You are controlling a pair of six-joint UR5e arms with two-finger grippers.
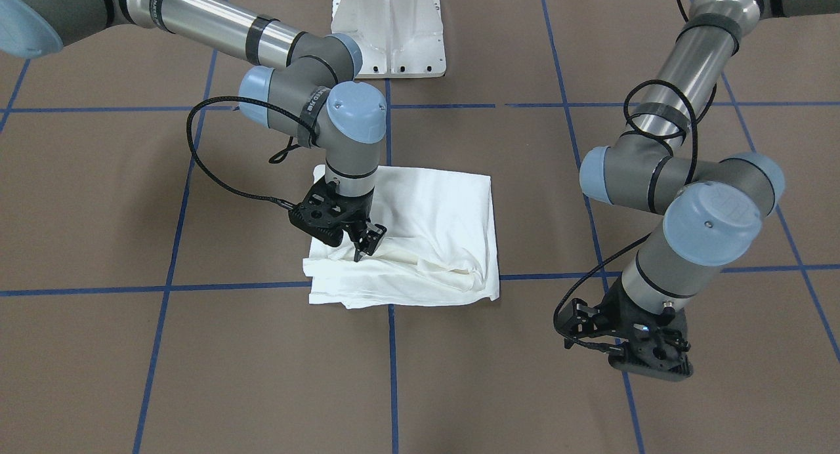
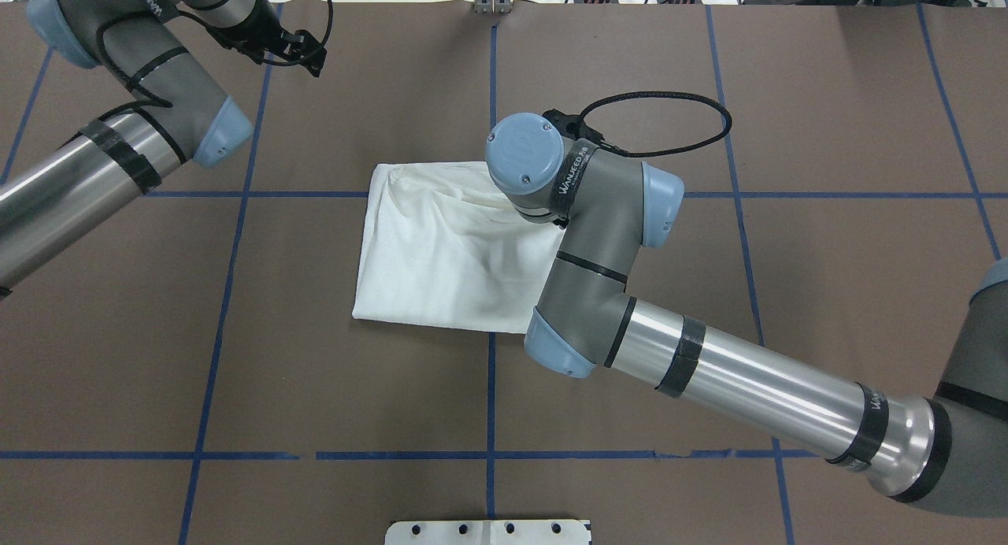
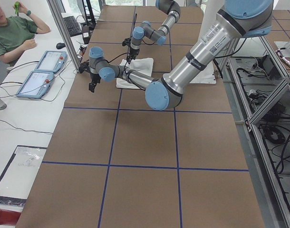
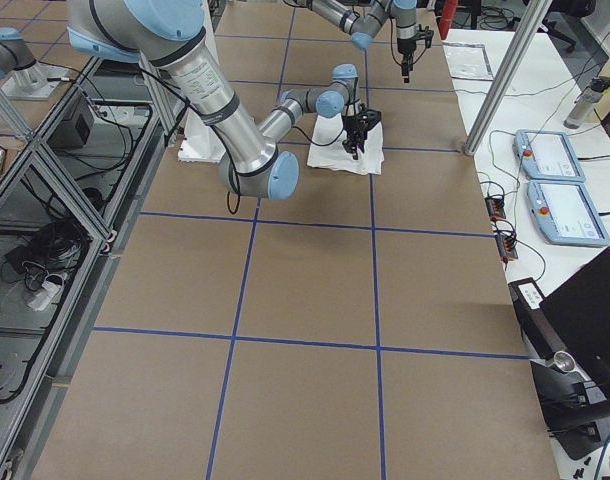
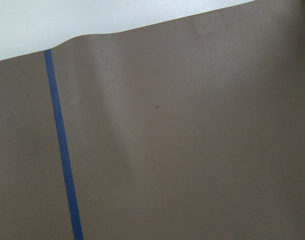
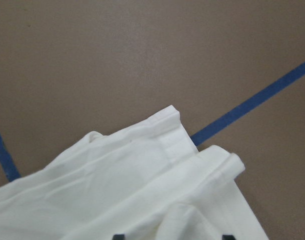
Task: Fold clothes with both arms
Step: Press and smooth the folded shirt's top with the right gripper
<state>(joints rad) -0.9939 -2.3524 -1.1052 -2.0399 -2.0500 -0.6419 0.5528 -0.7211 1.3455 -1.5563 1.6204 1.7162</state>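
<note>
Folding was judged nearly complete: the shirt [image 1: 420, 237] lay as a compact, rumpled square at tabletop [image 1: 131, 375] centre. A final fold or smoothing remained. Count: one shirt, two arms. Front view: the right arm [image 1: 348, 159] held its jaws open over the shirt at 8 o'clock. The left arm [image 1: 682, 191] hung clear at 4 o'clock, and whether its jaws were open or closed could not be told.

Six views around one brown, blue-taped tabletop [image 2: 315, 372]
Overhead and front look down from opposite sides, end views along it, wrist views close; five show the folded white shirt [image 1: 433, 211].
</note>
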